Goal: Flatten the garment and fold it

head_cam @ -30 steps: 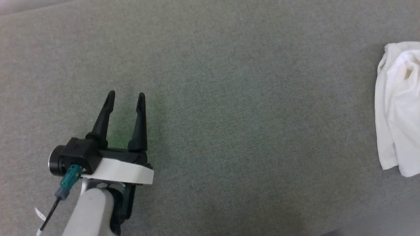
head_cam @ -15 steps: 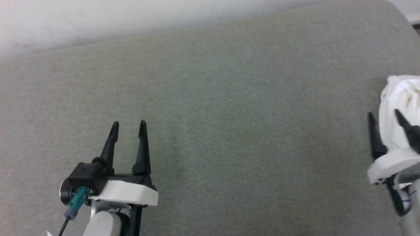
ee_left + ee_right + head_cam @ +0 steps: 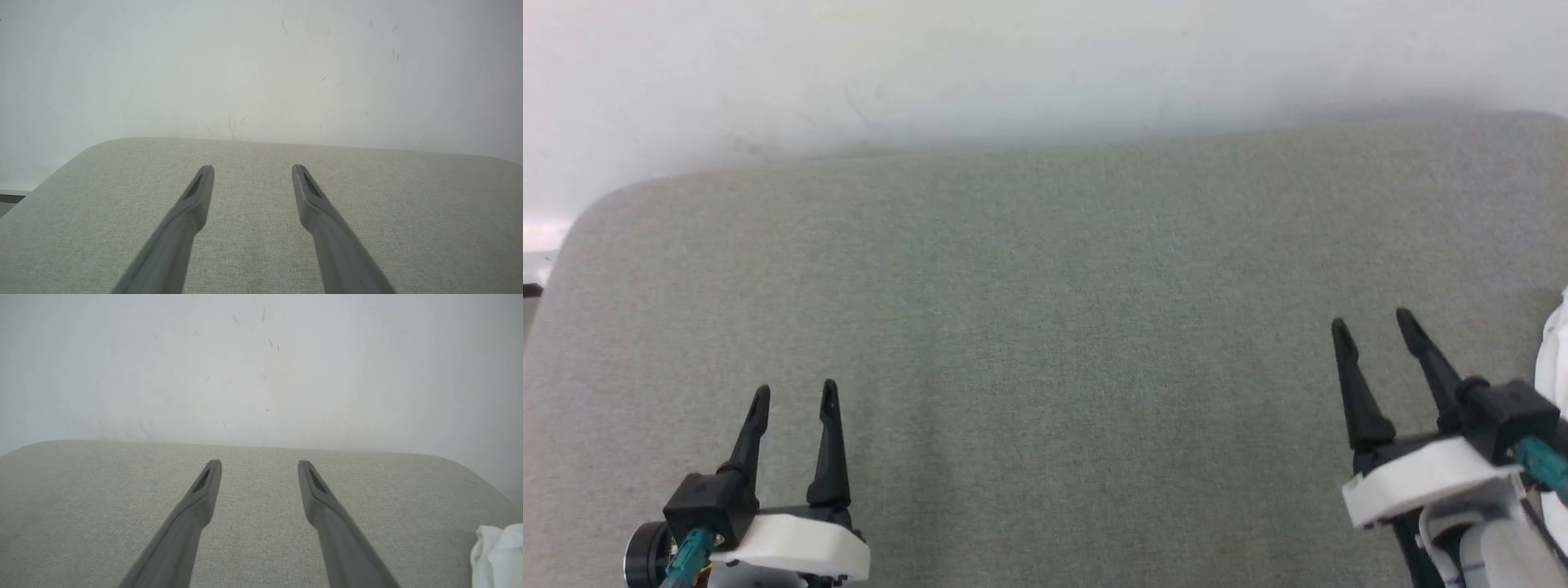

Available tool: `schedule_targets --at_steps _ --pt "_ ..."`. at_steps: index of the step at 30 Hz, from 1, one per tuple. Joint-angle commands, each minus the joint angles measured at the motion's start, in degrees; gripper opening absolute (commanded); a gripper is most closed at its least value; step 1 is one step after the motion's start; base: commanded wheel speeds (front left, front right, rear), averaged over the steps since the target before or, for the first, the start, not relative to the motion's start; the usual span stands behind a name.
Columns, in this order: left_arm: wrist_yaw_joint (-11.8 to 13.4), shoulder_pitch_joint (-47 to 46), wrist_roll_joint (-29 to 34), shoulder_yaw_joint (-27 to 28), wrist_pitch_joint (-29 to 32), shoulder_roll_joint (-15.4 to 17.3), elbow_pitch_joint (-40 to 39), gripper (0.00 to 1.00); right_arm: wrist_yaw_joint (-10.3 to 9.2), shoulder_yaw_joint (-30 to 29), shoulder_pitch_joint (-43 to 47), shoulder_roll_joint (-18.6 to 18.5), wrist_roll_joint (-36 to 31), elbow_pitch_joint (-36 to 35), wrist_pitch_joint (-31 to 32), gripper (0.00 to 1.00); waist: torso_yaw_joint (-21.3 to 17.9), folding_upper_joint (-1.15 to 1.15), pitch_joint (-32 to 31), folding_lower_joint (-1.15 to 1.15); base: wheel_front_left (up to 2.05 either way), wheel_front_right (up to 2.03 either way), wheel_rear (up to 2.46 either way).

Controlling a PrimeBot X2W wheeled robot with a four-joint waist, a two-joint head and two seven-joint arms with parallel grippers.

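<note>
1. Head view, closest to the robot: the left gripper (image 3: 795, 388) sits low on the left. Its two dark fingers are spread apart with nothing between them, over the bare grey cushion (image 3: 1045, 327).
2. Low on the right, the right gripper (image 3: 1370, 318) is spread and empty as well, its fingers leaning a little toward the middle.
3. The garment (image 3: 1553, 351) lies just beside the right gripper, on its outer side. Only a sliver of white shows at the picture's right edge. From the right wrist it appears as a crumpled white lump in the lower right corner, resting on the cushion and apart from the fingers.
4. To my eye the cloth is thin, soft and light. It should sag and stretch when lifted and hold no shape of its own. The woven cushion cover may grip it, so dragging could bunch it further.
5. A sensible hold would be a pinch on a single outer edge or hem, not the middle of the heap, where several layers could get caught. Which edge that is, I cannot tell from here.
6. Farthest off, the cushion's rounded back edge meets a pale wall (image 3: 1013, 65).
</note>
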Motion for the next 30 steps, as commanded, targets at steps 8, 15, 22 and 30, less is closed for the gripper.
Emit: schedule_targets --at_steps 8,15,22,30 --pt "-1.01 2.79 -0.06 -0.06 0.05 1.25 2.26 1.0 -0.05 -0.3 8.98 2.99 0.0 -6.94 2.81 1.0 2.0 0.0 -4.5 0.01 0.0 0.0 0.0" --pt "-1.1 5.52 -1.29 0.42 0.06 1.44 3.43 1.0 -0.05 0.2 12.02 4.07 -1.64 -8.48 3.59 1.0 1.6 0.0 -5.39 0.01 0.0 0.0 0.0" --pt "-1.69 5.89 -2.14 0.7 -0.06 1.52 4.28 1.0 -0.05 0.98 12.08 4.39 -1.74 -8.74 3.3 1.0 1.25 0.0 -5.01 0.01 0.0 0.0 0.0" --pt "-1.62 5.4 -1.34 0.47 0.5 1.05 4.03 0.0 -0.01 0.83 11.47 4.1 -1.81 -8.16 3.85 0.0 1.26 0.0 -5.03 0.01 0.0 0.0 0.0"
